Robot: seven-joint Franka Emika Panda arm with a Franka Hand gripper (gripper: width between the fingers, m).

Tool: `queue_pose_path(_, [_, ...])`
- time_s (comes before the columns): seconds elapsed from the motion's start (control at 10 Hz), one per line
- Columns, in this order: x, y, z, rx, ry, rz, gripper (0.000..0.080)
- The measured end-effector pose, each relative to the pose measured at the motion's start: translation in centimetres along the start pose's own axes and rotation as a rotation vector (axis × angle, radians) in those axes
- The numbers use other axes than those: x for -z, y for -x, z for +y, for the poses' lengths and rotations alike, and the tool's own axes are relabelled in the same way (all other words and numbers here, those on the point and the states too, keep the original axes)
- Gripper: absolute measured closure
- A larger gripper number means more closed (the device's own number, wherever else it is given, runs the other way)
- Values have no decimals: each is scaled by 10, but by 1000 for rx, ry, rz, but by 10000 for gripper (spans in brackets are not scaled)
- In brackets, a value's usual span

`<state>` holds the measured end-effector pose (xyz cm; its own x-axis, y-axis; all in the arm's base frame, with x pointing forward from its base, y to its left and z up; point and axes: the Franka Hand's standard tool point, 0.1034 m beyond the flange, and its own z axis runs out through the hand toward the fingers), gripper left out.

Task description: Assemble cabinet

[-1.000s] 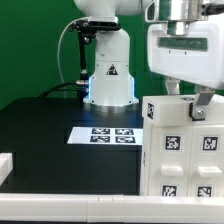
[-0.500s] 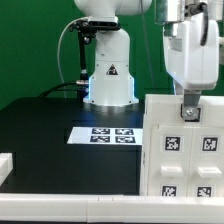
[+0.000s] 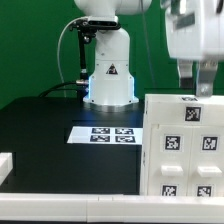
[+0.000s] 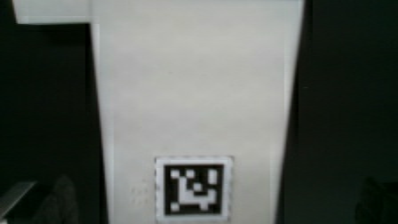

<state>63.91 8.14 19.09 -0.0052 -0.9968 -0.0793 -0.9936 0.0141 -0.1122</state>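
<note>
The cabinet [image 3: 185, 150] is a tall matte white box with several black-and-white tags, standing at the exterior view's right on the black table. My gripper [image 3: 194, 88] hangs just above its top edge with the fingers apart, holding nothing. The wrist view looks straight down on a long white face of the cabinet [image 4: 196, 90] with one tag [image 4: 192, 187]. My fingers show there only as dim dark shapes at either side of that face.
The marker board [image 3: 110, 134] lies flat on the table in front of the robot base [image 3: 108, 75]. A loose white piece [image 3: 5, 166] sits at the exterior view's left edge. A white rail [image 3: 70, 208] runs along the table's front.
My gripper has opened wider and risen a little off the cabinet's top edge. The cabinet's top part has turned to sit straight; the rest has not moved.
</note>
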Motion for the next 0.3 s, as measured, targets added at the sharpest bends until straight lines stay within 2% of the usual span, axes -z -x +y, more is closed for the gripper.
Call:
queue_pose_path(0.1, [11, 1, -3, 9, -11, -8, 3])
queue_pose_path(0.3, [4, 1, -1, 11, -3, -3, 2])
